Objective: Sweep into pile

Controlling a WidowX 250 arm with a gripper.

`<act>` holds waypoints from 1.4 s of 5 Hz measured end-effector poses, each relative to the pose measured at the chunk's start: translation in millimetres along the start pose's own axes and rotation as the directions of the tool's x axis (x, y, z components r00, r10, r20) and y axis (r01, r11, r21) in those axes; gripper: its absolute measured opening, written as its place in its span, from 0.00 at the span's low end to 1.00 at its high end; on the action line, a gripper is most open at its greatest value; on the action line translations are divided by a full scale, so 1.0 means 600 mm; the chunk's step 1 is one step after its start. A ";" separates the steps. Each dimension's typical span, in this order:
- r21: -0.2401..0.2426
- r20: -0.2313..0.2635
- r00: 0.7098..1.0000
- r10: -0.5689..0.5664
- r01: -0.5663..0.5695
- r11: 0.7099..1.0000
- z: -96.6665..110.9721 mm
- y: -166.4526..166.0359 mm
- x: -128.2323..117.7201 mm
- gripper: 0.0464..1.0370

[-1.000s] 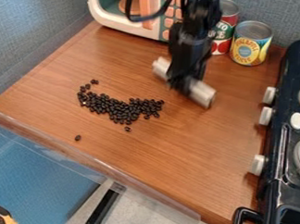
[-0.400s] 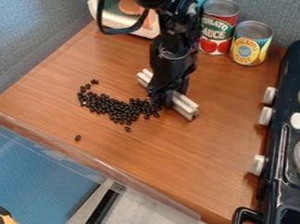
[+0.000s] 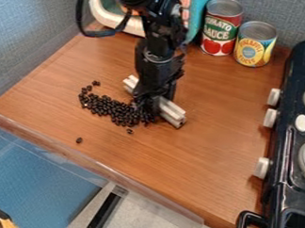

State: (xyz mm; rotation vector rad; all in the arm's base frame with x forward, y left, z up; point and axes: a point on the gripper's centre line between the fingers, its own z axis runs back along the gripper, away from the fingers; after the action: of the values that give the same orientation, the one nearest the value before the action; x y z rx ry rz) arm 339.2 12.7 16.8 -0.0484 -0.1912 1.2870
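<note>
Shifted leftward, the black arm (image 3: 158, 57) has its claw (image 3: 150, 104) pinching a pale bar (image 3: 172, 114) at the right end of the beans (image 3: 111, 106) on the table (image 3: 197, 160), where a rushed or tilted push could scatter them. Two cans (image 3: 221, 28) stand behind, with one bar, uncountable clustered beans and one stray bean (image 3: 79, 140).

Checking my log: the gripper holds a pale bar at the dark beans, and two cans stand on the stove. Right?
Not on the stove: the camera view shows the two cans standing on the counter. The gripper does hold a pale bar at the dark beans.
</note>
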 end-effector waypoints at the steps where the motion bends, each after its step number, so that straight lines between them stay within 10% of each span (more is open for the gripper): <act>1: 0.017 0.007 1.000 0.019 -0.019 1.000 0.001 0.022 0.013 0.34; 7: 0.021 0.058 0.998 -0.028 0.027 0.999 0.014 0.087 0.034 0.34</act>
State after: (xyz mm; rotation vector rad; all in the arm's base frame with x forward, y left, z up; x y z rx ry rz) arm 293.5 46.4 20.1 0.0088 -0.2282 1.2635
